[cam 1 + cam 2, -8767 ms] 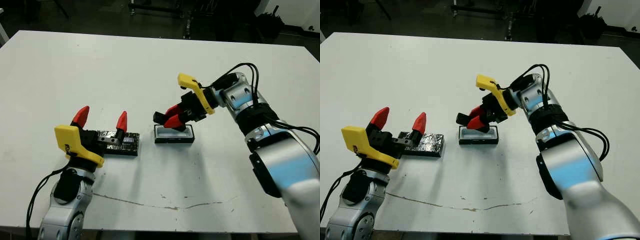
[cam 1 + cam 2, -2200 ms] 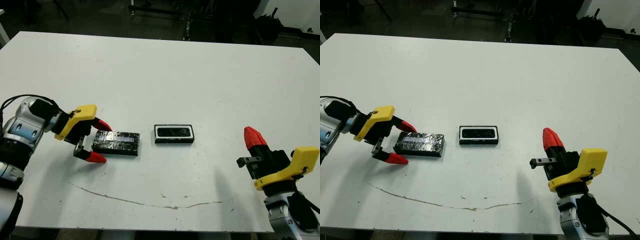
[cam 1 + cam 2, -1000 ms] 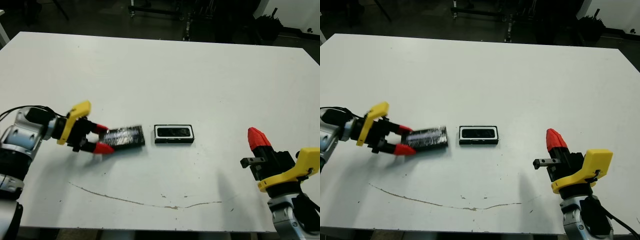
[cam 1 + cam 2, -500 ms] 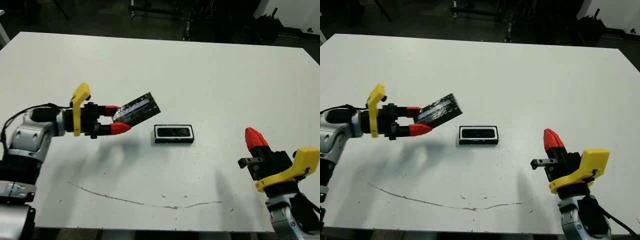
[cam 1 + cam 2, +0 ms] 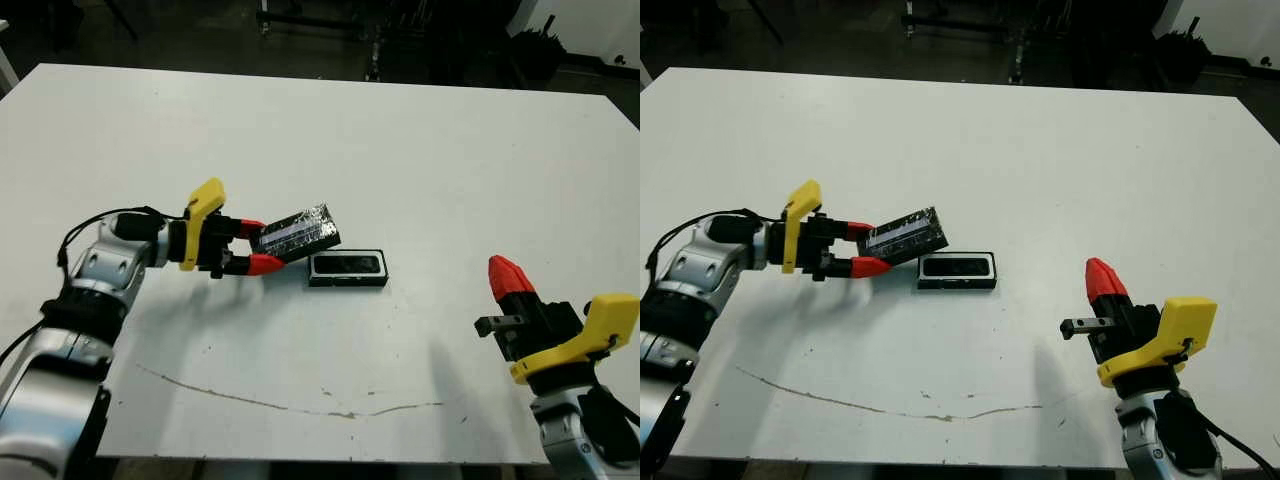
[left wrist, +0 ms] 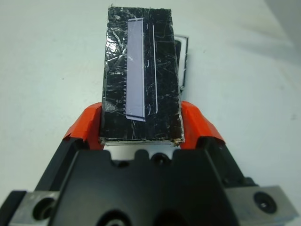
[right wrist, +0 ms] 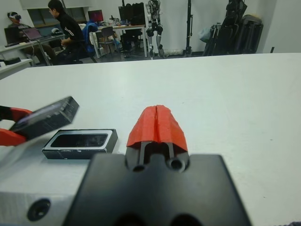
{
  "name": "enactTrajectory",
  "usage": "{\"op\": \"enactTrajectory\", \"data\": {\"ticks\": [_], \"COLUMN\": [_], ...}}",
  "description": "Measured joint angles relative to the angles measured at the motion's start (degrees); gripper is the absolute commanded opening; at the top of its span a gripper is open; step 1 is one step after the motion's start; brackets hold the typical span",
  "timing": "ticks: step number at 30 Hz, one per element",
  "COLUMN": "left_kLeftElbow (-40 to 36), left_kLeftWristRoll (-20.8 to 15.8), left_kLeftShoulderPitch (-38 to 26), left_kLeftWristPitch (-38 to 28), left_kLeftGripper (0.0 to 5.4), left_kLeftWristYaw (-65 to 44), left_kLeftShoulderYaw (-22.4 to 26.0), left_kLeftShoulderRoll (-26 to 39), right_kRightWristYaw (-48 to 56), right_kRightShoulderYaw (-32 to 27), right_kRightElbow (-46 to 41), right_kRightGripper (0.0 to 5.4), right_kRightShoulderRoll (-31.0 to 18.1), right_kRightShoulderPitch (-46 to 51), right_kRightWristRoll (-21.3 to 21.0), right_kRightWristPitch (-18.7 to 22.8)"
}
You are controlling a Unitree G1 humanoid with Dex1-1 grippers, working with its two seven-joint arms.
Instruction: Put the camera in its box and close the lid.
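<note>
The left gripper (image 5: 252,247) clamps the lid (image 5: 296,232) by its long sides, tilted above the box (image 5: 348,268) mid-desk; stiff, light, glossy, probably slippery. The right gripper (image 7: 157,123) is closed, empty.

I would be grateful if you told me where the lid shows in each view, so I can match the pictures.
Left eye view: the lid, tilted, held in the left gripper.
Right eye view: left of centre, same tilt.
Left wrist view: centre, between the red fingers.
Right wrist view: at the left edge.
Shared landmark: the box, with the camera inside.
</note>
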Motion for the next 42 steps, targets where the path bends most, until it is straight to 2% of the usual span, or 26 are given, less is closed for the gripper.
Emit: {"op": "enactTrajectory", "data": {"ticks": [5,10,13,19,26,42], "left_kLeftElbow": [4.53,8.15,9.58,10.99,11.10,-1.97], "left_kLeftWristRoll": [1.89,2.84,3.65,4.37,4.47,8.97], "left_kLeftShoulderPitch": [-1.20,-3.68,-5.14,-7.35,-7.66,-0.63], "left_kLeftWristPitch": [-4.51,-4.84,-4.11,2.05,2.60,-5.28], "left_kLeftGripper": [3.17,3.17,3.17,3.17,3.17,3.17], "left_kLeftWristYaw": [-1.04,-4.80,-7.61,-13.36,-14.29,0.99], "left_kLeftShoulderYaw": [-0.50,-1.26,-2.35,-3.62,-3.59,-5.36], "left_kLeftShoulderRoll": [-0.68,-0.81,-0.79,-0.74,-0.80,-4.39], "right_kRightWristYaw": [-0.40,-0.44,-0.47,-0.51,-0.53,-0.95], "right_kRightShoulderYaw": [0.01,0.03,0.09,0.27,0.25,0.01], "right_kRightElbow": [-0.11,-0.12,-0.12,-0.11,-0.11,-0.32], "right_kRightGripper": [0.00,0.00,0.00,0.00,0.00,0.00], "right_kRightShoulderRoll": [-0.29,-0.55,-0.56,-0.56,-0.58,-0.76], "right_kRightShoulderPitch": [0.06,0.09,0.10,0.11,0.10,0.32], "right_kRightWristRoll": [-0.15,-0.19,-0.18,-0.31,0.16,0.48], "right_kRightWristPitch": [0.17,0.17,0.17,0.17,0.46,0.69]}}
